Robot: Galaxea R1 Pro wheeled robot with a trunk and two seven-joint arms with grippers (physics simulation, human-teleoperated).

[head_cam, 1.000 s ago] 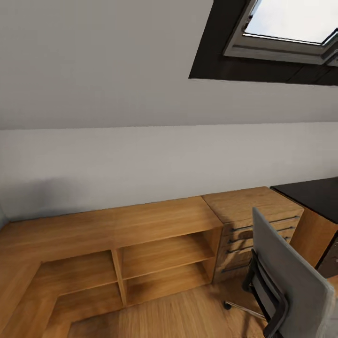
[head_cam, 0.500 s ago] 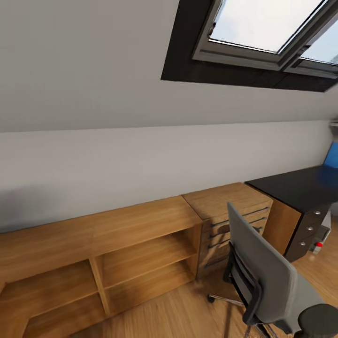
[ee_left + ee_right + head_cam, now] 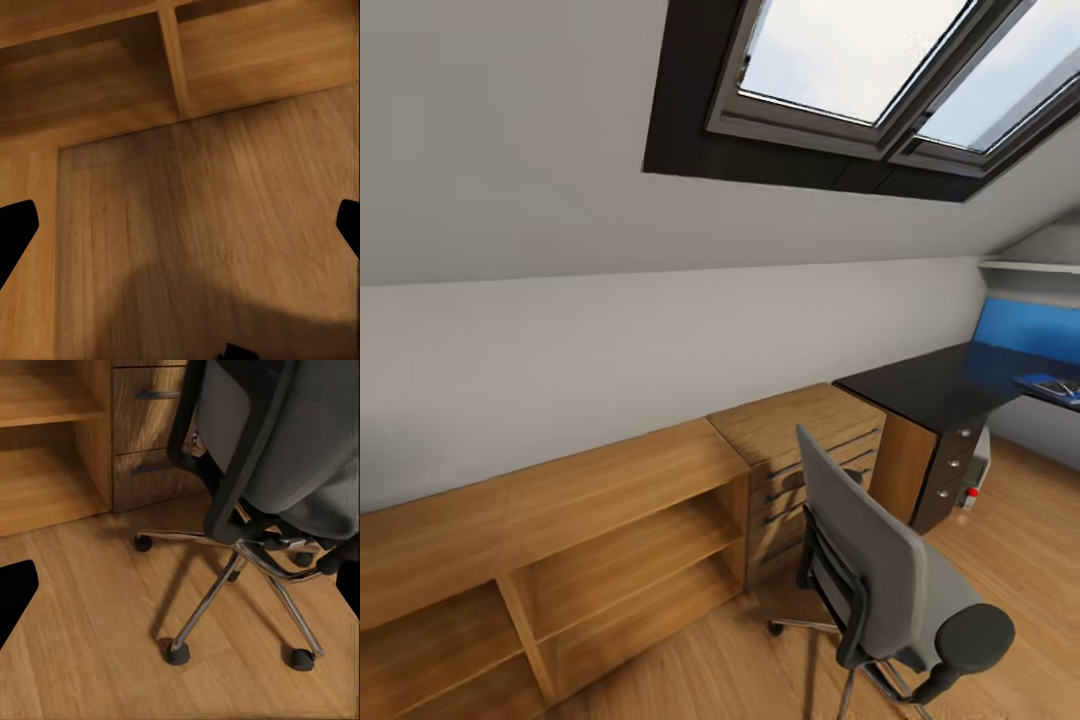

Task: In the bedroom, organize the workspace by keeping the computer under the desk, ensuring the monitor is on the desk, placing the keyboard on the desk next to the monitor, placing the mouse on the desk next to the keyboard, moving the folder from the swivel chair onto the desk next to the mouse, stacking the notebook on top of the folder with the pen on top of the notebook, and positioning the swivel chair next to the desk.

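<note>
**Daylight from above, soft renders all round**

I get bright, even light from the skylight windows (image 3: pixel 880 75), whose panes are blown out to near white. The grey wall (image 3: pixel 610 340) shades darker towards my left. The swivel chair (image 3: pixel 277 450) throws a soft shadow on the wooden floor (image 3: pixel 90 607). My left wrist picture looks smeared and dim, with a broad shadow across the floorboards.

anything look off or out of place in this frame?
Nothing spilled, tipped or damaged. The swivel chair stands upright on the wooden floor in front of the light wooden drawer chest, apart from the black desk. A blue folder with something small on it already lies on the desk's far end.
</note>
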